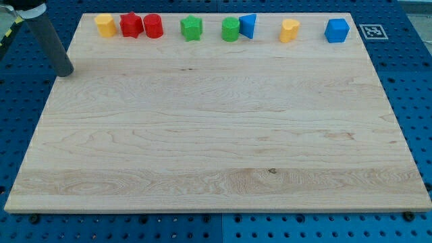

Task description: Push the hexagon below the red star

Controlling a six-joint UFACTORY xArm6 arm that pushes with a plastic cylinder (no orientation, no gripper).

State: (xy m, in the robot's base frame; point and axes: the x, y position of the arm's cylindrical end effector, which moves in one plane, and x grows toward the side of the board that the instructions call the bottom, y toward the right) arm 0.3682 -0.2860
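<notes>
My tip [65,71] is the bare lower end of a straight dark rod; it carries no claw, so there is nothing to stand apart, together or clamped. It sits at the view's left edge of the wooden board [216,135], well apart from every block. All blocks lie in a row along the view's top edge. From the view's left:

- yellow hexagon [104,24]
- red star [131,25], just beside the hexagon
- red cylinder [153,25], touching the star
- green star [192,28]
- green cylinder [231,29]
- blue triangular block [248,25], touching the green cylinder
- yellow block [289,30], shape unclear
- blue block [337,30], shape unclear
</notes>
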